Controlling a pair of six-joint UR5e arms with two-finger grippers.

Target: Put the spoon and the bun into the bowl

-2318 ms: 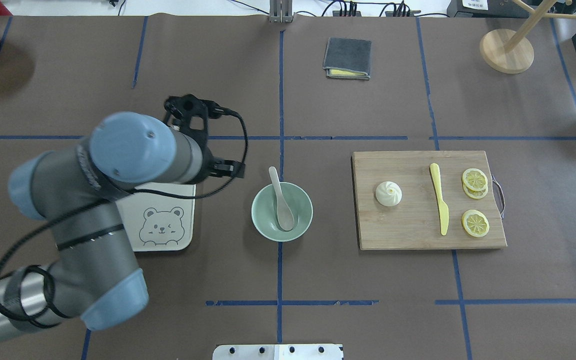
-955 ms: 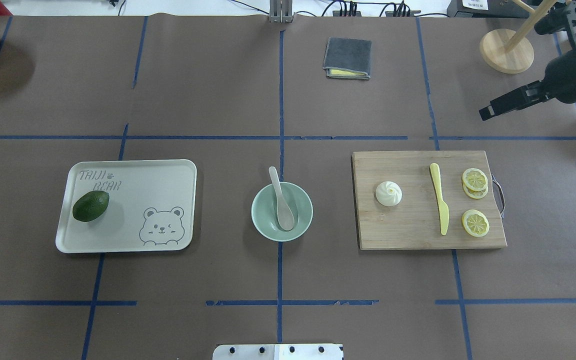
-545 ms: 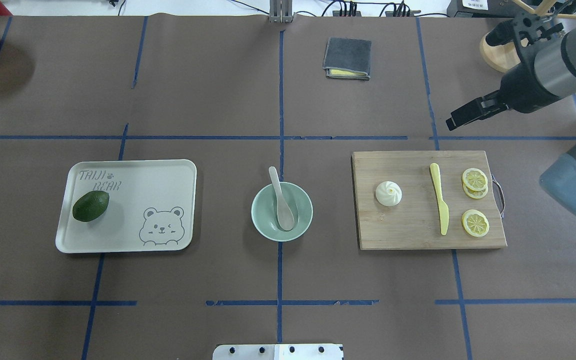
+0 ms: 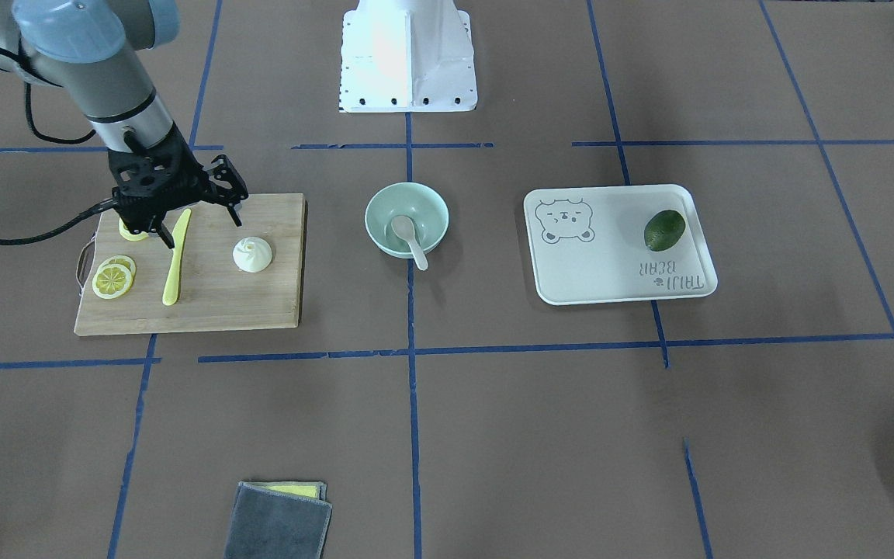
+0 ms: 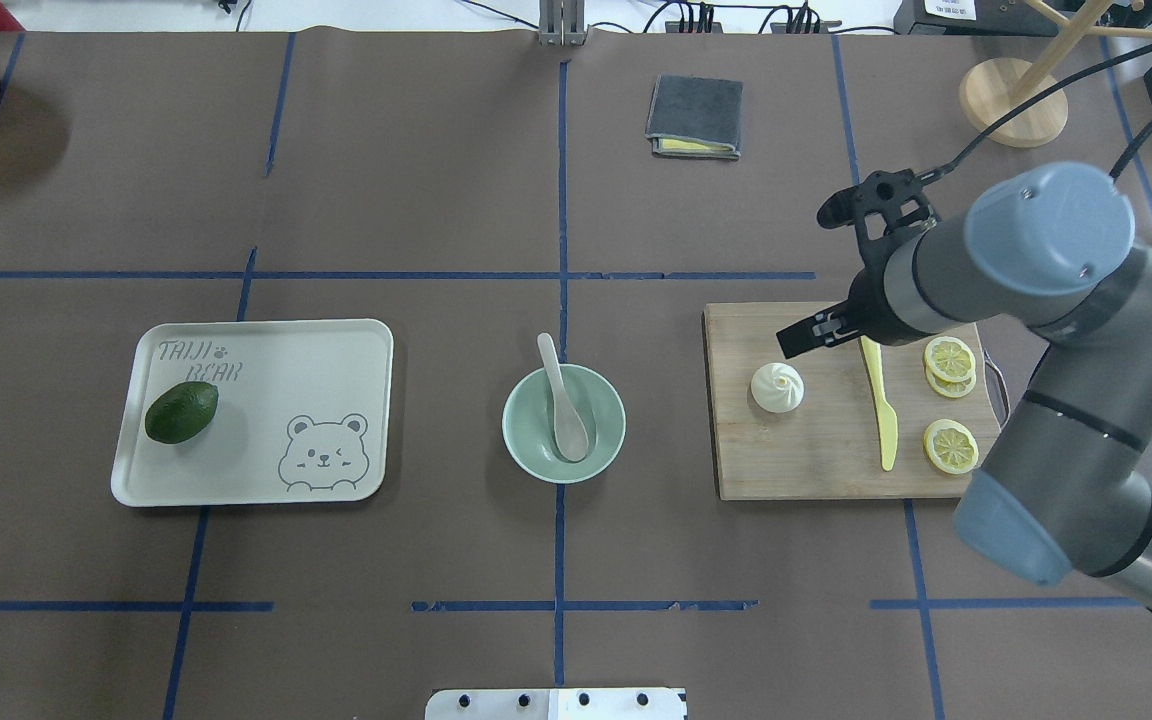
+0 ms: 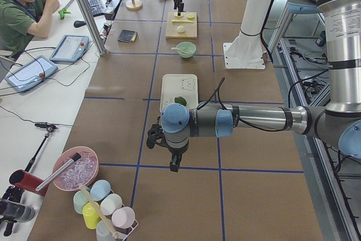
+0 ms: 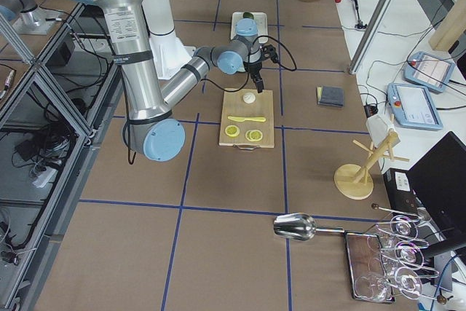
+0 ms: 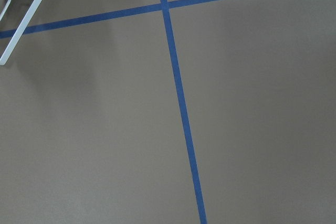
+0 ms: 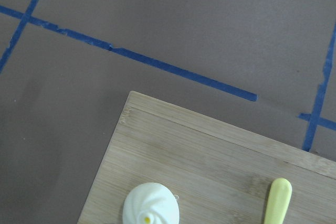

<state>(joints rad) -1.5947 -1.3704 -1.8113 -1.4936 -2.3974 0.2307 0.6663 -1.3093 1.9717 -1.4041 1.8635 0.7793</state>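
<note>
The pale spoon lies in the mint-green bowl at the table's middle, its handle resting over the far rim. The white pleated bun sits on the left part of the wooden cutting board. It also shows in the right wrist view. My right gripper is open and empty above the board's far edge, just behind and right of the bun. One of its fingers points toward the bun. My left gripper hangs far off to the left; it is empty, but I cannot tell whether it is open or closed.
A yellow knife and lemon slices lie on the board to the right of the bun. A bear-print tray with an avocado is left of the bowl. A folded grey cloth and a wooden stand are at the back.
My left arm has drawn back out of the overhead view. My right arm has swung in from the back right and now hovers over the board near the bun.
</note>
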